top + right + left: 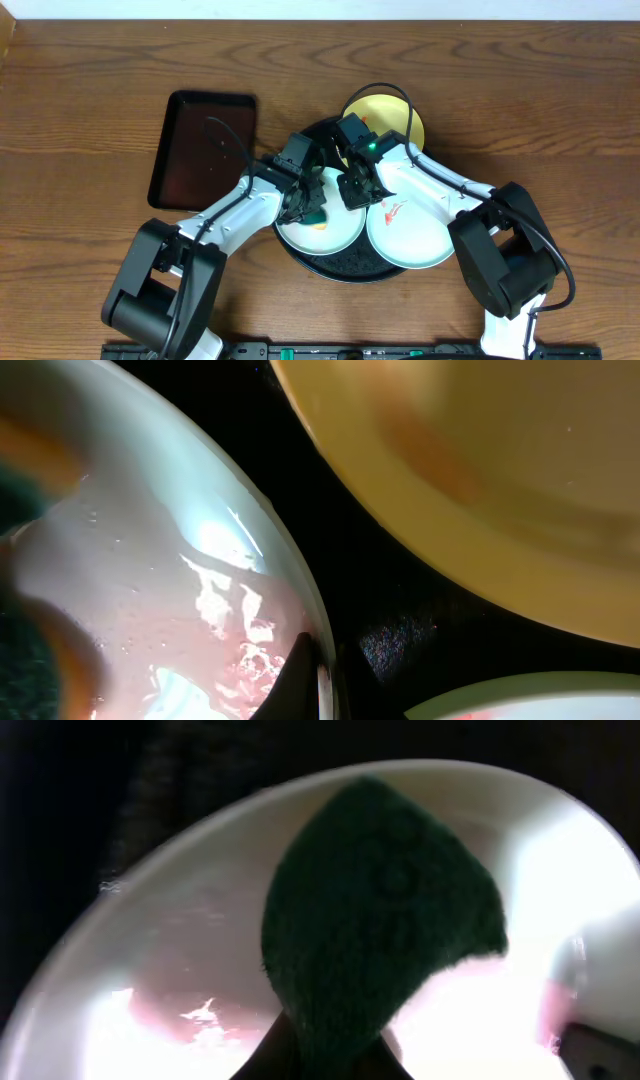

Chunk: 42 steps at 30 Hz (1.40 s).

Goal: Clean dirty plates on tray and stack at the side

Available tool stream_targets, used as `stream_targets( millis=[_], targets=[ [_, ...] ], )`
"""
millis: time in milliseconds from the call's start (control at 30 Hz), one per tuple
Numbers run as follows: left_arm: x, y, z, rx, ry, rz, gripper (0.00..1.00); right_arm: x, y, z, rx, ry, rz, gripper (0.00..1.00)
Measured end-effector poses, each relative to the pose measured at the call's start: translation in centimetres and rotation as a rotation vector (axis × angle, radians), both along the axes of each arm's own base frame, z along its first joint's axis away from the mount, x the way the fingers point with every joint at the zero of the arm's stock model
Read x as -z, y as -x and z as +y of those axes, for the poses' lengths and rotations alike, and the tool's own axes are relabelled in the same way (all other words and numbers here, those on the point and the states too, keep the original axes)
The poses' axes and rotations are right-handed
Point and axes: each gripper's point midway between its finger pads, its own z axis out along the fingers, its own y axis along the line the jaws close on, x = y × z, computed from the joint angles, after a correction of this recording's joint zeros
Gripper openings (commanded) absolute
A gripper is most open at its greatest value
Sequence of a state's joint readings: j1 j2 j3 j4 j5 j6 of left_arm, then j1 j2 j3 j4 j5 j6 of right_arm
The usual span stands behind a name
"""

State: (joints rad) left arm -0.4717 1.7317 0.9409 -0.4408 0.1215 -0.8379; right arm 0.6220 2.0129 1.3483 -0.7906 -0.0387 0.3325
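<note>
A round black tray holds three plates. In the left wrist view my left gripper is shut on a green sponge, which rests on the left pale plate. That plate carries a thin pinkish film. My right gripper is shut on the same plate's rim, one finger inside and one outside. Right of it lies a second pale plate with red-orange smears. Behind my right gripper, the pale yellow plate sits at the tray's back edge.
A smaller rectangular dark brown tray lies on the wooden table to the left of the round tray. Both arms reach in over the round tray from either side, close together.
</note>
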Motion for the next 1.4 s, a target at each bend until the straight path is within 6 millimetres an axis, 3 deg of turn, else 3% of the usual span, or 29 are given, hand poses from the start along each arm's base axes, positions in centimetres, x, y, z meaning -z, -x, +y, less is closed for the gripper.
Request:
stream_targets(
  millis=[233,400,567,833,1200,1400],
  targets=[
    [-1.3,0.5,5.0,-0.067,-0.205,-0.011,0.08,-0.1,0.1,0.2,0.006,-0.027,0.019,0.01],
    [-5.5,-0.9,8.0,-0.147,-0.278,-0.165,0.08,-0.3,0.3,0.0,0.005,-0.018,0.033,0.01],
    [-9.9,-1.5,8.3,-0.185,-0.222,-0.298,0.08,-1.2,0.3,-0.2,-0.011,-0.011,0.026,0.01],
    [-12.5,-1.1,7.2,-0.167,-0.121,-0.356,0.08,-8.1,-1.2,-0.5,-0.092,0.032,-0.217,0.01],
    [-12.5,-1.1,7.5,-0.15,-0.118,-0.348,0.08,-15.9,-2.3,-1.6,-0.133,0.232,-0.57,0.01],
    [-12.2,-0.9,8.5,-0.164,-0.122,-0.323,0.08,-18.9,-2.4,-1.2,-0.176,0.319,-0.716,0.01]
  ],
)
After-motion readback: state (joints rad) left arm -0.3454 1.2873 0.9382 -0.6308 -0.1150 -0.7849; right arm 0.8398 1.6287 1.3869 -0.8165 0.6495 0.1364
